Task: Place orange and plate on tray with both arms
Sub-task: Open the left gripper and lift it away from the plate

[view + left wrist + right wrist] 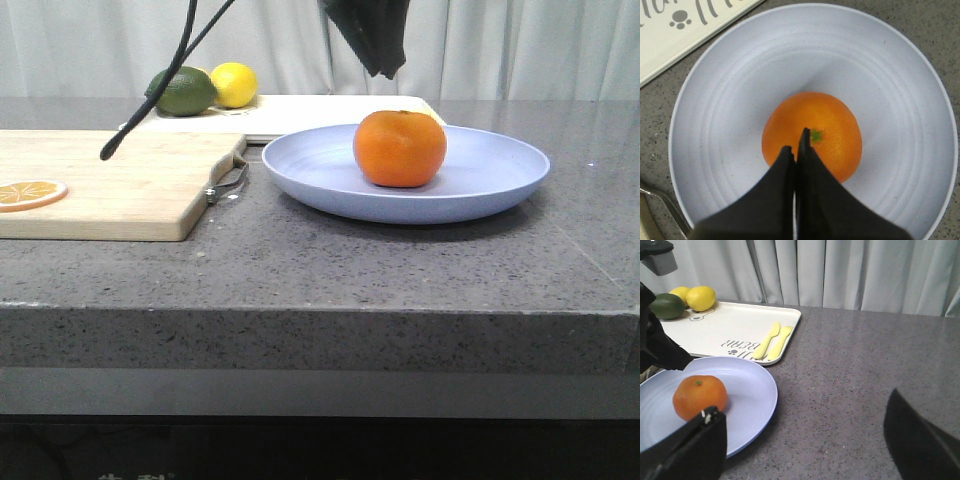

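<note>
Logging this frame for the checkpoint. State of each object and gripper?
orange: whole, sitting on the plate, not gripped
plate: on the counter beside the tray, not on it
tray: on the counter, holds lemons, an avocado and yellow cutlery
left gripper: shut, above the orange
right gripper: open, empty, beside the plate
orange slice: flat on the cutting board

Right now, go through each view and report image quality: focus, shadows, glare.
Front view: even soft light, the orange sharp, a faint shadow under the plate, the left gripper dark and cropped at the top. Left wrist view: plate and orange crisp, the fingers a blurred black mass. Right wrist view: the tray clear, mild sheen on the countertop, the near fingers out of focus.
</note>
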{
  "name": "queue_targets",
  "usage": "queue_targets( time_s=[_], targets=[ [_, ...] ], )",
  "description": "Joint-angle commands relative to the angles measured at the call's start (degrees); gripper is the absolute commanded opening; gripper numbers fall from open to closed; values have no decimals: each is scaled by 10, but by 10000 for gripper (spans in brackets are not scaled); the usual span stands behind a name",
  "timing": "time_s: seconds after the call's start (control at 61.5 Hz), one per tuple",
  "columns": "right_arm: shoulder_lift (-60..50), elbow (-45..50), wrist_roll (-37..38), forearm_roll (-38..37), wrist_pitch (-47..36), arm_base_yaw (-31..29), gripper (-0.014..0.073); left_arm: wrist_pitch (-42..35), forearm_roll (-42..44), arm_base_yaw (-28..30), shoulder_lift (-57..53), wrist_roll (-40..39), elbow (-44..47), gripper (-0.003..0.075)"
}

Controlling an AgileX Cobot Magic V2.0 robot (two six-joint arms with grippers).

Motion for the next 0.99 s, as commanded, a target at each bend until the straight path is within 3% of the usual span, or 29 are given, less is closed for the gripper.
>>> queue_targets(
  time_s=[0.0,0.195,0.342,0.553,0.976],
  targets=[
    [5,-20,-1,1,-46,-4,643,15,-5,-4,-39,-1,-19,-18],
    [5,-20,-1,1,-45,-4,643,15,-20,-1,-70,-1,-6,-18],
    [5,-20,-1,1,-43,-4,643,15,-17,26,-123,-2,64,-18],
    [5,-20,-1,1,-28,-4,643,7,-17,118,-226,-8,200,-18],
    [5,-20,-1,1,-28,-4,643,-171,-22,342,-477,-10,547,-18]
  ],
)
